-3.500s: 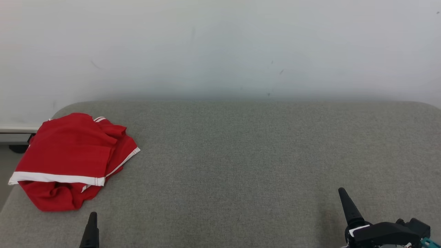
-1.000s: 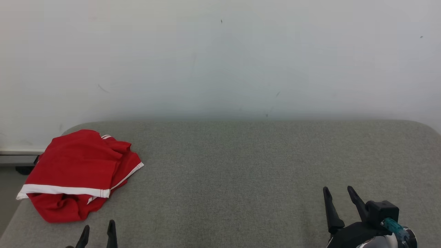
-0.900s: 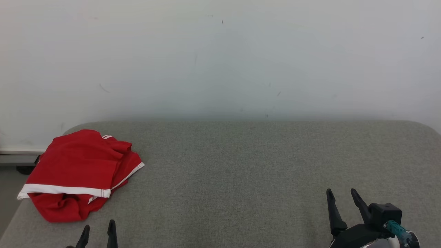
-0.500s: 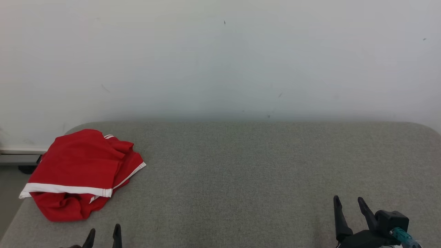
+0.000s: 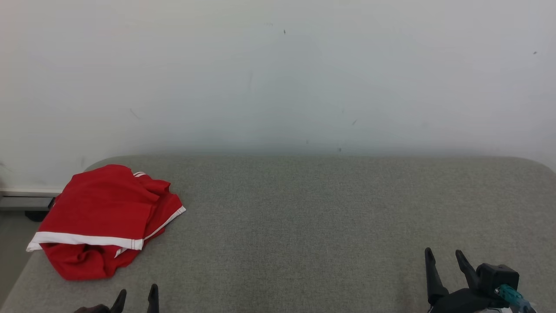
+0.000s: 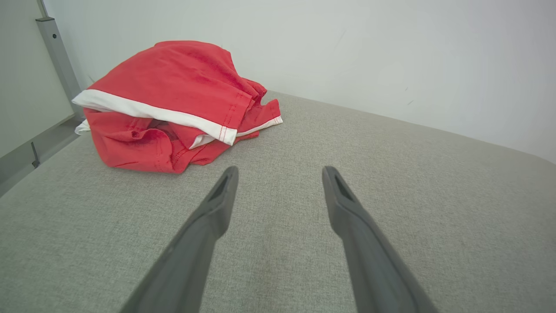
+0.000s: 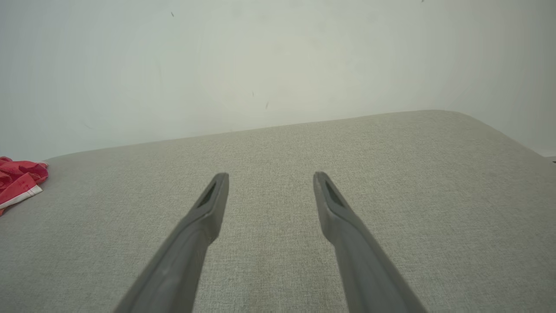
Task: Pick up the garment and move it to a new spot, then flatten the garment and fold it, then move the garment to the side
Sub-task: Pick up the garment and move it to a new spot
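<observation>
Red cloth with white trim, the garment (image 5: 97, 217) lies in a loose, doubled-over heap at the far-left corner of the counter (image 5: 304, 217), a white hem band (image 5: 87, 239) running across its near side and rumpled folds bulging beneath. Whether this is an untouched pile or a rough fold already set aside I cannot tell; the untidy underside suggests it needs proper flattening. The left gripper (image 5: 137, 291) hovers low over the counter's near-left edge, near the garment but apart from it, fingers spread and empty, a stance that suits reaching forward to pinch the heap. The right gripper (image 5: 444, 253) sits over the counter's near-right part, well apart from the garment, likewise released with nothing between its fingers. It probably idles there because the counter's bare middle is where both would spread the cloth.
</observation>
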You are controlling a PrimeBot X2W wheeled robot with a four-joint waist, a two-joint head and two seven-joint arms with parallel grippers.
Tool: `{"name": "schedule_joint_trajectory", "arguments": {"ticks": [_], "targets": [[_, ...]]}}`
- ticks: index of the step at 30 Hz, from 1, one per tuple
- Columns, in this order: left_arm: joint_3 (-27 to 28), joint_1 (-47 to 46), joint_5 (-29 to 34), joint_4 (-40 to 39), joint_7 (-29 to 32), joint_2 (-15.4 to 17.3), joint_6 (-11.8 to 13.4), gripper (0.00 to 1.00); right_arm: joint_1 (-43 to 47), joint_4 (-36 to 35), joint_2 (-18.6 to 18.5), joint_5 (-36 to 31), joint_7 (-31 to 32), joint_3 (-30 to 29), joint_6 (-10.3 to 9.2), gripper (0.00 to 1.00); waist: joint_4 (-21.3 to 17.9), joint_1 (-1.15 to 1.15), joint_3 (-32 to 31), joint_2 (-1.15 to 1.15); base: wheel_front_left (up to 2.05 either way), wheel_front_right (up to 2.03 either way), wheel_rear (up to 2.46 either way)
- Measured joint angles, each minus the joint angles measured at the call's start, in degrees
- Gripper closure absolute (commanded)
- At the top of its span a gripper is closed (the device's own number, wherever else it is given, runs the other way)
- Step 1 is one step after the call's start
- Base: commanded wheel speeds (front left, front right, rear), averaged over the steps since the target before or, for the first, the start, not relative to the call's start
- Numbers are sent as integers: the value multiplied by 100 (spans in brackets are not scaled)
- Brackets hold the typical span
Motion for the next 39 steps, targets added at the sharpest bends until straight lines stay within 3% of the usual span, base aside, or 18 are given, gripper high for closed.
{"name": "schedule_joint_trajectory", "arguments": {"ticks": [8, 19, 33, 39], "targets": [[-115, -23, 148, -35, 196, 2, 0, 0, 281, -66, 14, -81, 87, -187, -1, 0, 179, 0, -11, 0, 0, 0, 0], [-147, -20, 219, -174, 361, 115, 1, 0, 420, -175, 220, -81, 245, -238, -1, 0, 731, 0, -14, 0, 0, 0, 0], [12, -28, 286, -438, 549, 246, 1, 0, 412, -331, 435, -81, 378, -266, -1, 0, 1887, 0, 92, 0, 0, 0, 0], [74, -35, 288, -479, 590, 263, 2, 0, 357, -364, 445, -146, 386, -208, -1, 0, 2210, 0, 151, 0, 0, 0, 0]]}}
